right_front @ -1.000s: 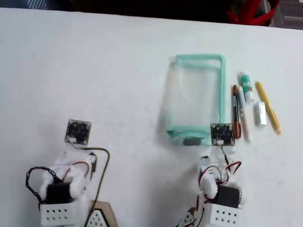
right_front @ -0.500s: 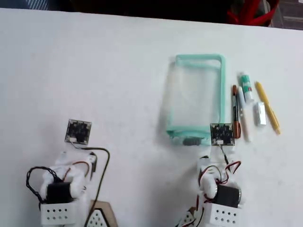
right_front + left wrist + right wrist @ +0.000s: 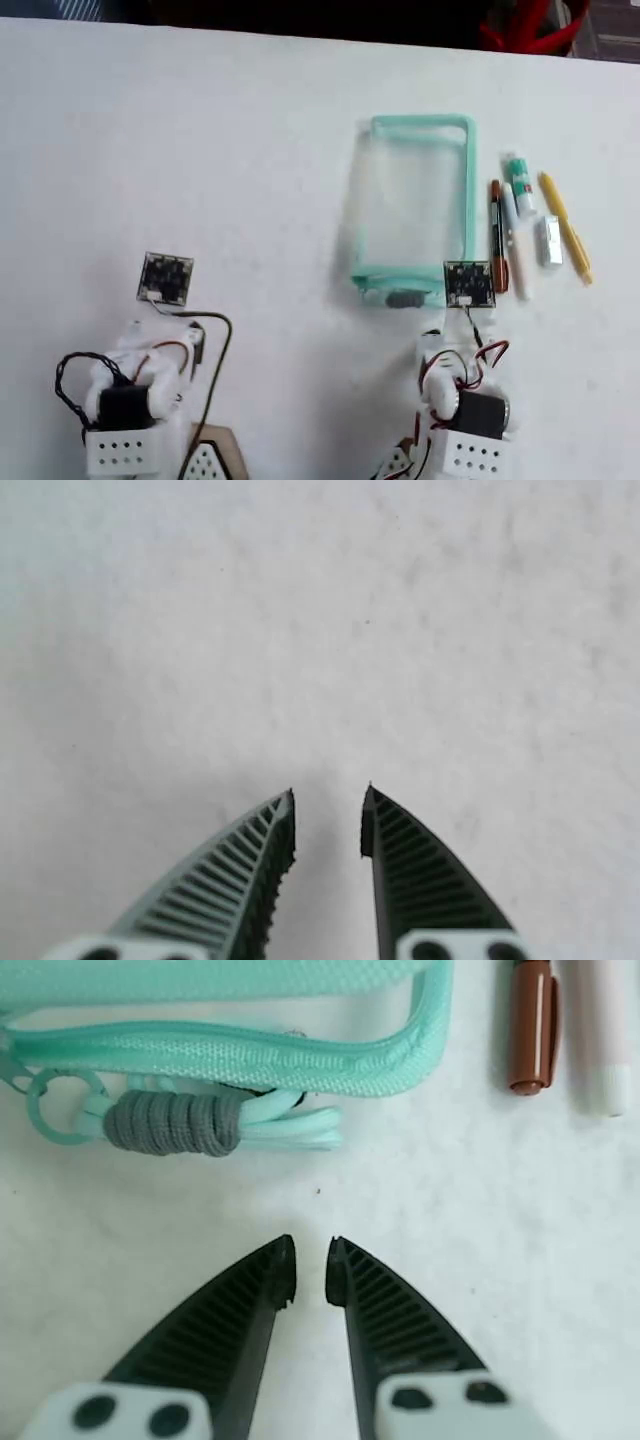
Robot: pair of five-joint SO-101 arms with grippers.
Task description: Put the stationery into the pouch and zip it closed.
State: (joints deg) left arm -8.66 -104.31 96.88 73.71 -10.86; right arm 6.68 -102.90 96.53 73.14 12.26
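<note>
The mint-green pouch (image 3: 415, 200) with a clear face lies flat right of the table's middle. Its zipper pull, a grey-wrapped cord (image 3: 175, 1123), rests at the near edge of the pouch (image 3: 250, 1055). Right of it lie the stationery: a brown pen (image 3: 497, 235), a white pen (image 3: 512, 240), a green-and-white tube (image 3: 518, 183), a white eraser (image 3: 548, 242) and a yellow pen (image 3: 565, 228). My right gripper (image 3: 310, 1245) hovers just short of the zipper pull, jaws nearly together, holding nothing. My left gripper (image 3: 328, 792) is over bare table, a narrow gap between its tips.
The left arm (image 3: 135, 395) and right arm (image 3: 465, 400) sit folded at the near edge of the white table (image 3: 200, 150). A brown cable (image 3: 215, 370) loops beside the left arm. Red and dark items (image 3: 525, 25) lie beyond the far edge.
</note>
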